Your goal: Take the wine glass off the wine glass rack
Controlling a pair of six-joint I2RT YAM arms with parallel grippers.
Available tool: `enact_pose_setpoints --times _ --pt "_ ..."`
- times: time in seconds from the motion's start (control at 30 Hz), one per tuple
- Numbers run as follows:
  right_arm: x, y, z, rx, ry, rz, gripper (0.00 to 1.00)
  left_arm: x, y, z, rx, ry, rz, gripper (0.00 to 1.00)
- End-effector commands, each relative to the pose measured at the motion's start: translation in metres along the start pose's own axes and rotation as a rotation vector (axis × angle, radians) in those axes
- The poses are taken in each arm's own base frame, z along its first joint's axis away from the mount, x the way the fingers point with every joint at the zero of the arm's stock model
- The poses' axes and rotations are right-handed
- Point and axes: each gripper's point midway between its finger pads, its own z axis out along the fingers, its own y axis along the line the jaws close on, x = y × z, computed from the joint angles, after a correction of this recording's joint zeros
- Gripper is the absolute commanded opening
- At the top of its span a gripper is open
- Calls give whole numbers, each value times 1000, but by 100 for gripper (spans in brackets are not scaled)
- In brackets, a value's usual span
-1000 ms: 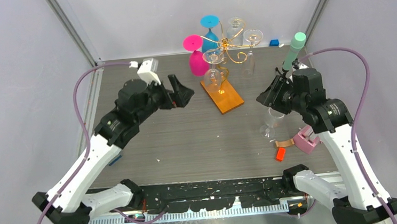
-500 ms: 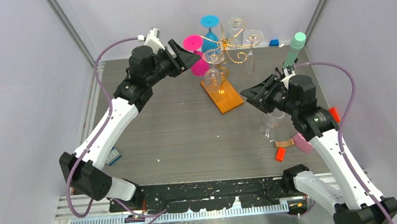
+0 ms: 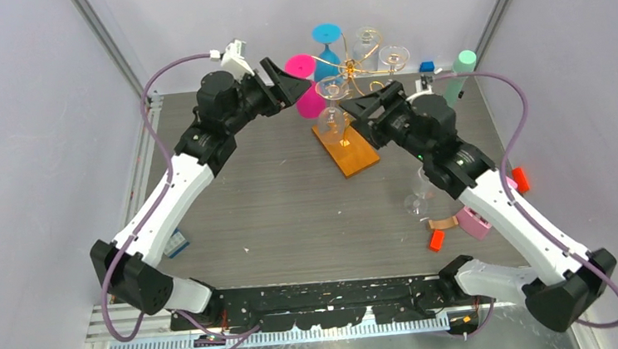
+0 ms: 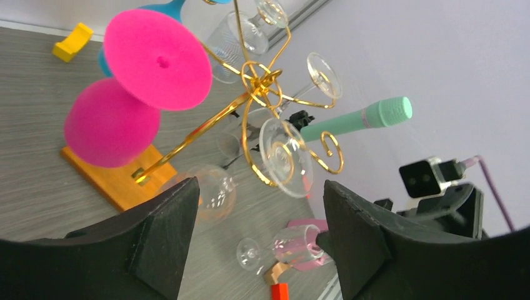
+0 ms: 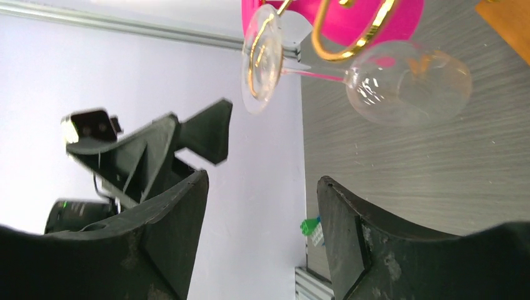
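The wine glass rack (image 3: pixel 349 68) is gold wire on an orange-brown base (image 3: pixel 347 150) at the back centre. Hanging on it upside down are a pink glass (image 3: pixel 307 89), a blue glass (image 3: pixel 327 43), clear glasses at the back right (image 3: pixel 393 56), and a clear glass (image 3: pixel 332 113) at the front. My left gripper (image 3: pixel 293 76) is open and empty, right beside the pink glass's foot (image 4: pixel 156 59). My right gripper (image 3: pixel 360 107) is open and empty, just right of the front clear glass, whose foot (image 5: pixel 261 59) and bowl (image 5: pixel 409 82) lie ahead of its fingers (image 5: pixel 350 231).
A clear glass (image 3: pixel 421 192) stands on the table at right, next to a pink object (image 3: pixel 476 224) and a red block (image 3: pixel 437 240). A mint-green cylinder on a black tripod (image 3: pixel 461 72) stands at back right, a blue block (image 3: pixel 425 67) beside it. Walls enclose the table.
My left arm rose from the table's left middle to the pink glass. My right arm swung from the right side, by the standing glass, leftward to the rack's front glass.
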Motion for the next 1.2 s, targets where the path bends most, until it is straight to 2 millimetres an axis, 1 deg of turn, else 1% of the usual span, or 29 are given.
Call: enact_pose_setpoints --times 0.0,0.03,0.07,0.1,0.13,0.17,0.2,0.23,0.27,0.33,0.43,0.57,0.7,0.87,0.9,0.97,1.0,1.17 --pt "-30 25 19 4 -217 24 70 -26 -12 -40 -4 -114 118 77" --pt "-34 30 22 0 -241 30 70 -25 -8 -48 -26 -121 132 78" --pt "-29 26 31 14 -238 28 70 -25 -3 -55 -52 -134 143 79" --pt "-33 30 33 14 -262 31 70 -21 4 -62 -78 -130 155 80" --pt "-29 26 42 27 -263 26 70 -19 8 -70 -95 -135 169 82" --pt "-33 29 43 27 -289 27 69 -20 10 -80 -109 -148 184 83" --pt "-30 29 48 34 -290 23 68 -19 14 -87 -126 -155 195 83" --pt "-34 32 49 34 -310 19 66 -17 17 -94 -137 -157 207 84" --pt "-31 29 54 46 -312 13 64 -18 23 -100 -166 -174 214 85" --pt "-35 30 58 57 -345 5 61 -15 30 -110 -196 -178 229 86" --pt "-33 30 63 52 -369 -4 60 -10 38 -121 -229 -169 258 88" --pt "-31 31 67 44 -378 -11 60 -3 49 -131 -264 -155 295 90" --pt "-33 30 66 46 -395 10 61 0 57 -138 -296 -135 334 91" --pt "-40 20 60 71 -446 64 60 3 60 -144 -305 -130 346 92" --pt "-42 18 60 73 -460 77 59 4 60 -145 -307 -129 351 92" --pt "-45 18 59 76 -477 88 53 5 62 -148 -317 -124 360 92" --pt "-46 18 59 76 -480 90 48 4 62 -149 -320 -127 365 92" --pt "-46 19 63 80 -480 85 33 6 66 -151 -329 -124 379 93"
